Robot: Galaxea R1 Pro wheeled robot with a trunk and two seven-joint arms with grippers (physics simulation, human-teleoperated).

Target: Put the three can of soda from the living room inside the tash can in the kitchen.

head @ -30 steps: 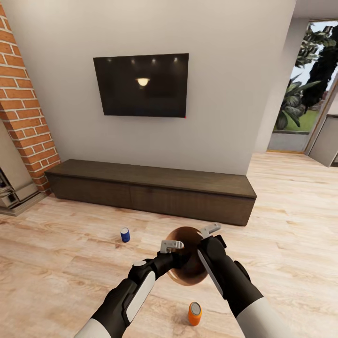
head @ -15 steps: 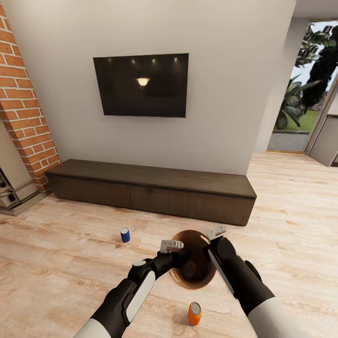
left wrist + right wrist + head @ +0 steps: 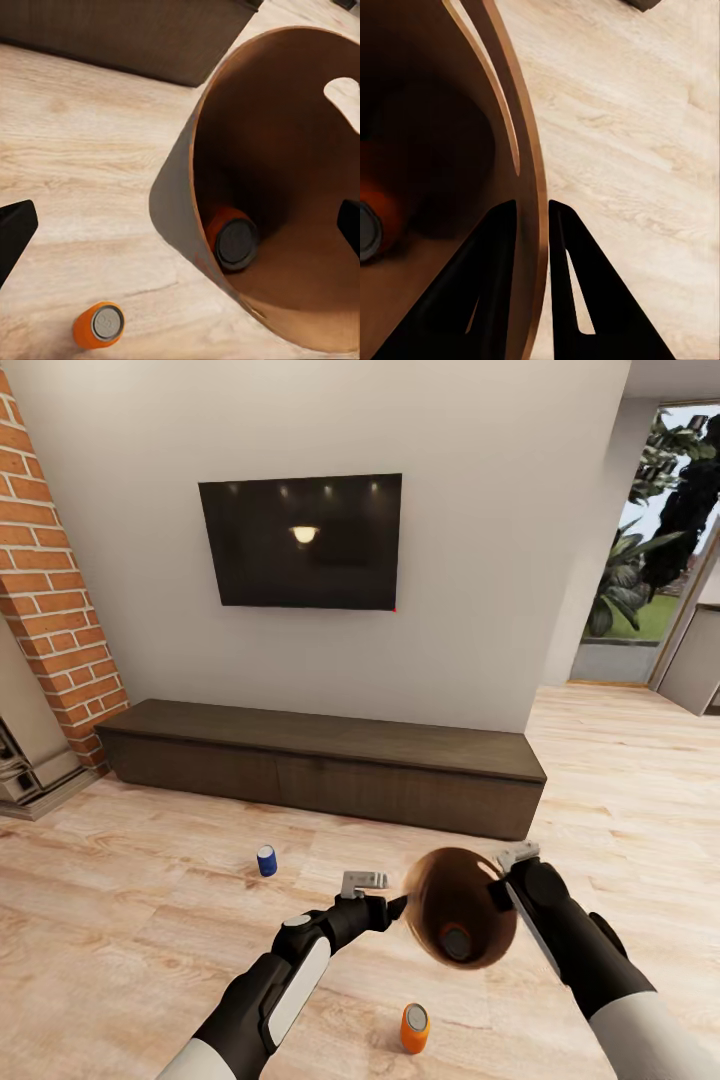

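**Bin in hand, two cans still on the floor**

Light wood flooring runs up to the long dark-wood cabinet (image 3: pixel 330 765), which sits under the black wall TV (image 3: pixel 300 540), with a brick column (image 3: pixel 50 590) off that cabinet's left end. Out in front of the cabinet, the right gripper (image 3: pixel 505 865) carries the trash can (image 3: pixel 460 920) clear of the floor and tipped, its tan-brown mouth turned toward the robot. The right wrist view settles the grip: the two dark fingers (image 3: pixel 499 285) are closed tight on the bin's rim, one inside the wall and one outside, right by the handle cut-out. One orange soda can (image 3: pixel 234 238) lies at the bottom of the bin.

The left gripper (image 3: pixel 365 880) hangs beside the bin's mouth, on the side nearer the cabinet's middle, and it holds nothing. Its finger edges sit far apart in the left wrist view, so it looks spread wide.

Two cans remain. The dark blue soda can (image 3: pixel 266 860) stands on the floor in front of the cabinet, near its middle. A second orange soda can (image 3: pixel 414 1028) stands farther out from the cabinet, close to the robot.

The job now, by the look of it, is to move the bin off to the right, away from the left gripper and the loose cans. A rim pinch is a thin hold, so slow, level travel would suit it. Tip the mouth too far down and the can inside may roll out. The free left gripper is the one to pick up the near orange can.
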